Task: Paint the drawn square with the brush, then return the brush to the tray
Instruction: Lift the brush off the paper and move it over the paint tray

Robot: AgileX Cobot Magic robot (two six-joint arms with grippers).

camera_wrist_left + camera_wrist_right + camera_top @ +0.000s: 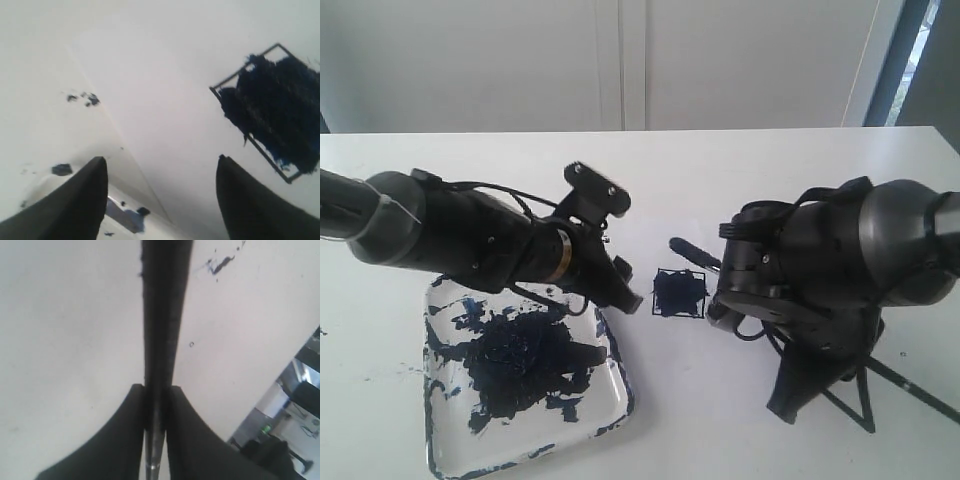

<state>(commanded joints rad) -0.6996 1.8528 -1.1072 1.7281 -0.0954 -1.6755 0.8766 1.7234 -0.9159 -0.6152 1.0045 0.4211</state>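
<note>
Right claw (156,387) grips brush (162,300) | left claw (161,159) agape beside drawn square (275,110)

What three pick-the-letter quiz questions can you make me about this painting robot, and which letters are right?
1. Where is the drawn square?
A. on the wall behind
B. on the table, beside the tray
C. on the floor

2. What colour is the paint smeared in the square?
A. red
B. yellow
C. dark blue

3. What is the left gripper doing?
A. open, holding nothing
B. shut on a cup
C. shut on a sponge

Right letters:
1 B, the exterior view shows it on the white table next to the tray.
2 C, the exterior and left wrist views both show dark blue smears inside it.
3 A, its jaws stand wide apart with nothing between them; the brush is clamped in the right gripper.
</note>
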